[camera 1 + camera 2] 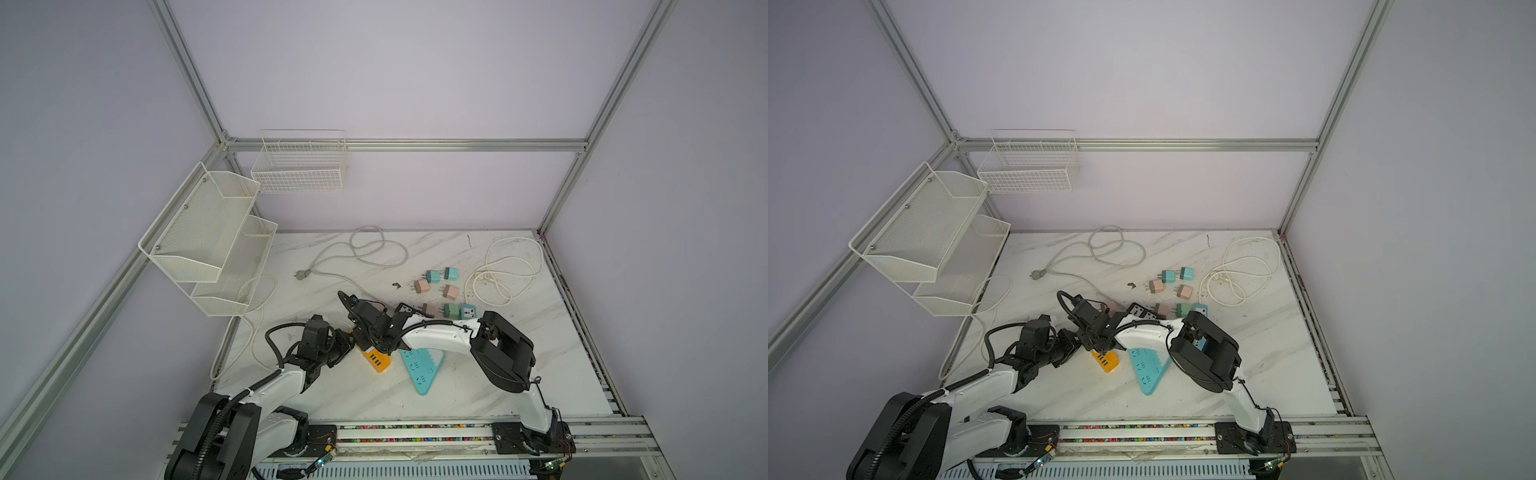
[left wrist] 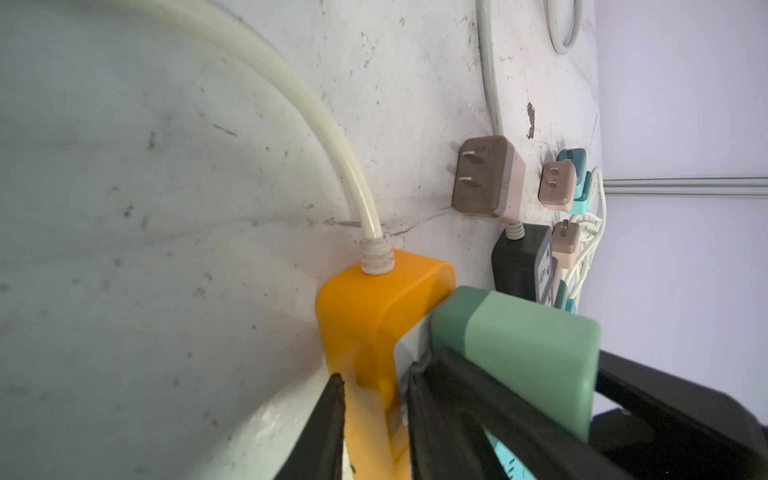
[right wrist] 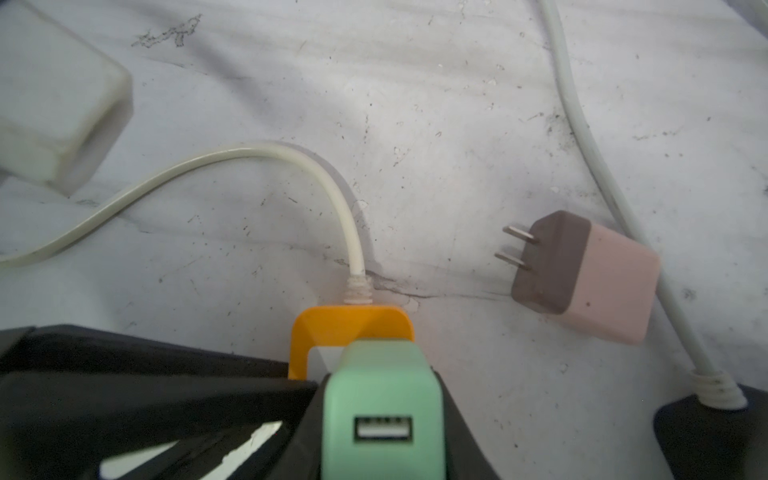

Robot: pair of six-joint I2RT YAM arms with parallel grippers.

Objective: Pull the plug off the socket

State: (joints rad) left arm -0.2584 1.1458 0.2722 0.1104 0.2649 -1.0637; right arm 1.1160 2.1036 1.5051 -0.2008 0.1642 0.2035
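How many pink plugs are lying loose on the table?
4 pink plugs: two in the far cluster, one right of the black strip, one left of it. Others may be hidden.

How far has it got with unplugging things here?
Not done yet, though several pink and blue cube plugs lie loose on the marble table. In hand: right jaws clamp the green cube plug, still seated in the orange power strip, which the left jaws pinch. Remaining: pulling it free.
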